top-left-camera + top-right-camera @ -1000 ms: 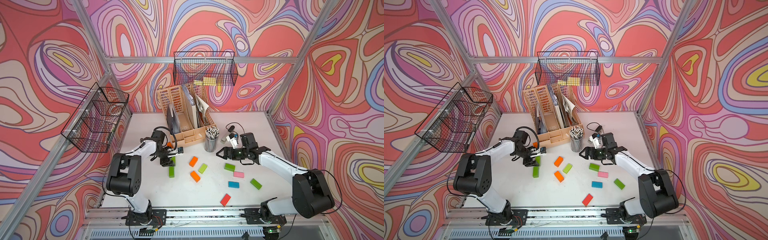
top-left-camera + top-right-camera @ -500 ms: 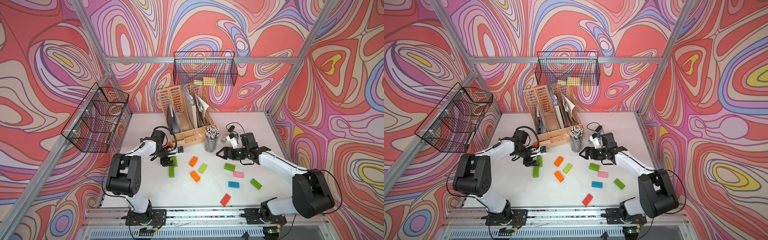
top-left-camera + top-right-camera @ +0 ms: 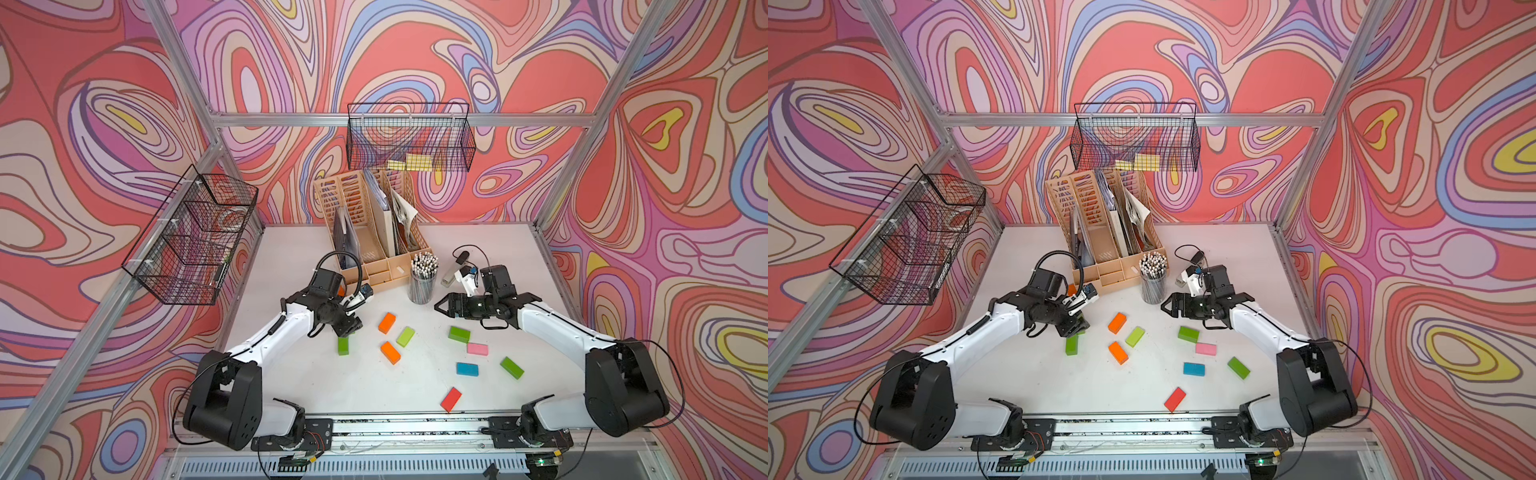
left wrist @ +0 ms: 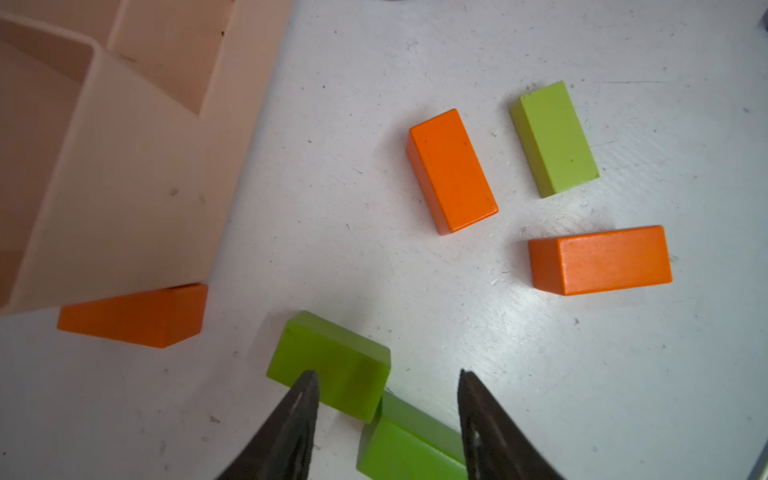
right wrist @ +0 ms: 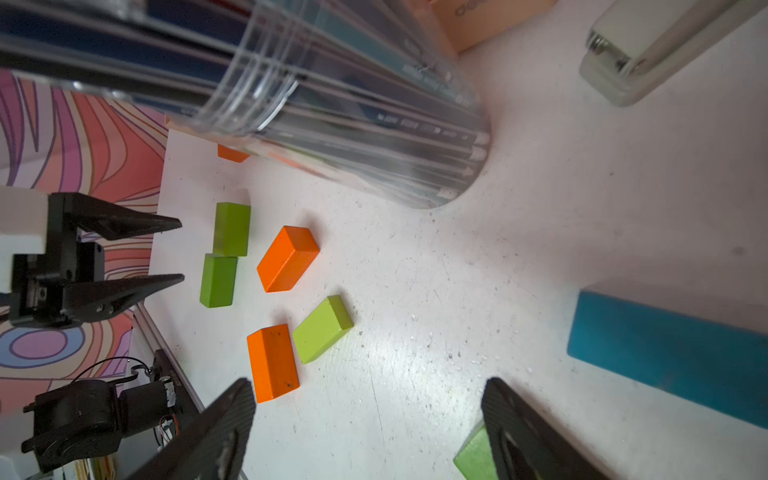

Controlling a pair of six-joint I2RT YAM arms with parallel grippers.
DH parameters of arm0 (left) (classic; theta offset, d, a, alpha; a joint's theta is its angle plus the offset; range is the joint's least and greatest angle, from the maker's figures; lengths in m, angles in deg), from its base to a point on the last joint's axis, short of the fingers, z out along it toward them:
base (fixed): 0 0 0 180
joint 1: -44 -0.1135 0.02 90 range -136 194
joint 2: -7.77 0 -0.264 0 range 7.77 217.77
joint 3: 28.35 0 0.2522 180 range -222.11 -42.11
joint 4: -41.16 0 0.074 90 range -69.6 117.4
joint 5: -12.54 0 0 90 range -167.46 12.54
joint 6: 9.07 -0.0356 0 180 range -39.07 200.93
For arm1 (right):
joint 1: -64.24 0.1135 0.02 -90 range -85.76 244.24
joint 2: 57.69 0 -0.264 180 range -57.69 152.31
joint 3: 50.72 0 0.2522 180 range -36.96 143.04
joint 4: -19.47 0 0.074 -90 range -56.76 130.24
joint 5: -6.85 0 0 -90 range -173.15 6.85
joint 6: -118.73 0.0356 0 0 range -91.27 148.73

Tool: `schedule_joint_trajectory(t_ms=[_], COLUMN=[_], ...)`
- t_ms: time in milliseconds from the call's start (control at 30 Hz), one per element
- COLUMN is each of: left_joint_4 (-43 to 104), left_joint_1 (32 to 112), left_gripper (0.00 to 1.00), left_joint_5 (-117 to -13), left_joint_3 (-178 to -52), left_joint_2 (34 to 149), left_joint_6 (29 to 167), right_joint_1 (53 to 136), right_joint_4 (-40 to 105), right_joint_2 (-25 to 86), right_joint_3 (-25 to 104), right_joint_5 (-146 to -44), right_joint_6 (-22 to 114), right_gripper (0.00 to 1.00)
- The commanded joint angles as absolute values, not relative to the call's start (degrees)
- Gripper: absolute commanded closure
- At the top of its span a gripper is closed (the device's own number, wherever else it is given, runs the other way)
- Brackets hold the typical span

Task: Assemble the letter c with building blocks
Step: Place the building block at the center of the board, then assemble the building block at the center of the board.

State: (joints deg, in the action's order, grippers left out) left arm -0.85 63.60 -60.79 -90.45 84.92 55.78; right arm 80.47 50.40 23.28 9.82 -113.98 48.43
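Blocks lie scattered on the table, no C yet. We hold left gripper open over the left green pair; right gripper is open and empty. Risk: a tip clips a green and skews the pair.

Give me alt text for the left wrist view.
The left gripper, jaws open, hangs over two touching green blocks on a table. Three orange blocks and a lime block lie beyond, one orange against a beige organizer.
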Motion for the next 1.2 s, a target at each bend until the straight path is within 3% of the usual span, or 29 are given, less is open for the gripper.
schedule_joint_trajectory(t_ms=[0, 200, 367, 533, 733, 867, 1167], left_joint_4=[1.5, -6.4, -16.9, -17.9, -17.6, -15.3, -13.4], left_joint_1=[64.4, 67.3, 67.4, 67.5, 67.4, 67.7, 68.9], left_gripper=[0.49, 0.5, 0.5, 0.46, 0.42, 0.45, 0.48], left_joint_5=[-70.6, -78.0, -81.0, -79.1, -77.9, -73.2, -73.5], left_joint_3=[-90.7, -89.5, -90.7, -89.2, -88.1, -87.4, -88.4], left_joint_2=[79.7, 70.0, 71.0, 72.9, 77.3, 80.4, 87.3], left_joint_6=[79.0, 95.4, 103.2, 105.4, 106.5, 106.2, 105.9], right_joint_1=[80.8, 81.4, 82.0, 82.1, 82.2, 82.2, 82.2], right_joint_4=[48.4, 45.2, 41.9, 39.5, 40.6, 40.9, 40.4], right_joint_2=[21.4, 20.8, 20.0, 22.0, 22.8, 22.8, 22.4], right_joint_3=[8.5, 6.7, 5.3, 5.0, 5.0, 5.0, 4.6], right_joint_5=[-110.5, -115.1, -122.2, -128.2, -127.1, -126.7, -127.0], right_joint_6=[49.9, 52.0, 54.2, 57.5, 56.9, 56.6, 56.9], right_gripper=[0.11, 0.12, 0.14, 0.17, 0.18, 0.18, 0.18])
